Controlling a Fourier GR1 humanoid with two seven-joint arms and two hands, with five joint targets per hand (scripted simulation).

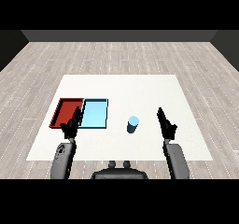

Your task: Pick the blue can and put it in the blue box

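**Blue can on open bench, both hands free**

From my feed I count one blue can [133,124], two trays, two hands. The blue can stands upright on the white bench [140,90], a little right of the bench's middle and nearer the near edge than the far edge. Nothing touches it. Bare bench all round it.

The red tray [66,104] and the blue tray [95,113] lie side by side in the left half of the bench, their inner walls touching, red nearer the left edge. Both trays hold nothing that I can see. The blue tray sits left of the can, with a strip of bare bench between them, nothing in that strip.

My left hand [71,125] hangs over the near ends of the trays, about where the two meet, covering part of the red tray's near right corner. Its fingers look straight, pointing toward the far edge, holding nothing. It is the only hand near the blue tray.

My right hand [166,123] is right of the can, near but apart, at about the same depth on the bench. Fingers straight and pointed toward the far edge, holding nothing.

Far end of the bench is bare, so is the right strip beyond the right hand. Grey plank floor [116,55] surrounds the bench on every side.
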